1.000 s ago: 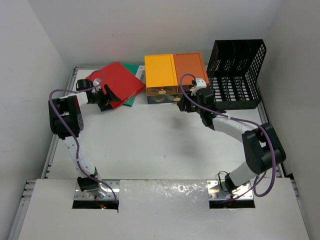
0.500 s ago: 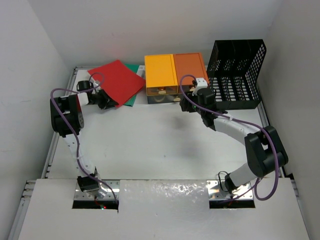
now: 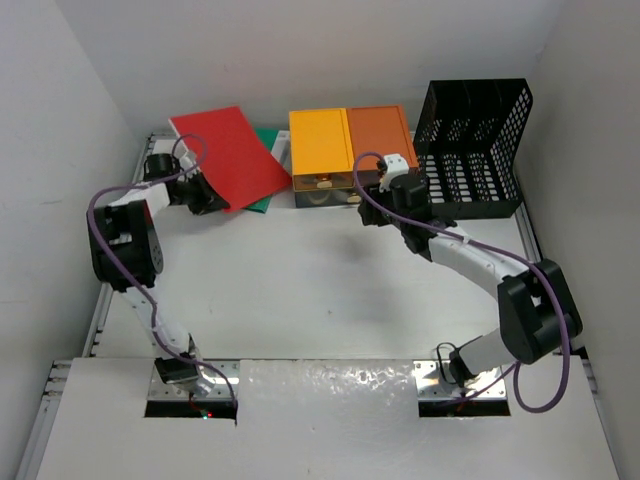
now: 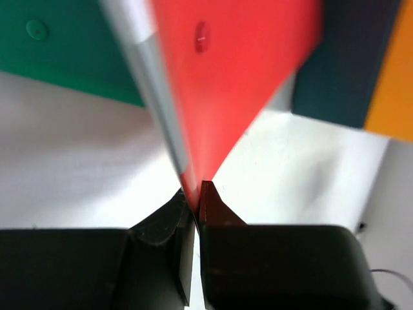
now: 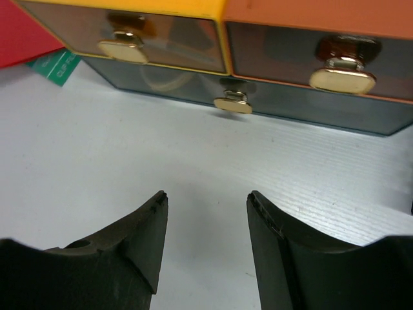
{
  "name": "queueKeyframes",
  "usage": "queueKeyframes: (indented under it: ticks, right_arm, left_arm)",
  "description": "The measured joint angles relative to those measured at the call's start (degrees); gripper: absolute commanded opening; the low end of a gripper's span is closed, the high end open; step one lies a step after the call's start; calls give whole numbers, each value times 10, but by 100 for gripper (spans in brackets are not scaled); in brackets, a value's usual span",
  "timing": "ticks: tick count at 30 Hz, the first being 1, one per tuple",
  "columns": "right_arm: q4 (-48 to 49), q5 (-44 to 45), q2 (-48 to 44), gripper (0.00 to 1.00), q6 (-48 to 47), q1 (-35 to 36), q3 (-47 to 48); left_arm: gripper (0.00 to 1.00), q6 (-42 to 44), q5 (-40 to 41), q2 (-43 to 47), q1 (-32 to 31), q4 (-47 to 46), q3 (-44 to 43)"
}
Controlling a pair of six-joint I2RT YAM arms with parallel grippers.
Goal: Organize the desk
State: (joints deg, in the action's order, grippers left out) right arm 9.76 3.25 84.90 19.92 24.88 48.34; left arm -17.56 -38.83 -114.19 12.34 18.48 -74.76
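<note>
A: White walls box in the desk (image 3: 320,290), its white top filling the cell under both arms, grey rails at its sides. Step?
B: Filing folders, I'd judge. Tilted up at far left is the red folder (image 3: 228,152), over a green folder (image 3: 262,200) lying flat.
A: Next?
B: Probably carry it right to the black mesh rack (image 3: 475,150), past the yellow-and-orange drawer box (image 3: 348,150). It needs a lift clear of that box.
A: Grippers?
B: Clamped: the left gripper (image 4: 193,201) pinches the red folder's corner, jaws nearly touching. Opposite, the right gripper (image 5: 205,223) has jaws well apart, holding nothing, low over the desk just before the brass knobs (image 5: 342,79).
</note>
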Motion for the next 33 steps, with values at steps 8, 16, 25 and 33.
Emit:
queueKeyframes:
  ticks: [8, 16, 25, 33]
  right_arm:
    - [-49, -45, -1, 51, -44, 30, 46]
    - [-72, -164, -1, 51, -82, 72, 54]
    - [-48, -235, -3, 50, -64, 71, 51]
    - [-11, -285, -13, 62, -46, 71, 14]
  left_arm:
    - [0, 137, 43, 148, -4, 88, 7]
    - [0, 271, 100, 250, -4, 174, 108]
    - [0, 374, 129, 432, -4, 264, 120]
    - [0, 461, 125, 520, -4, 329, 163]
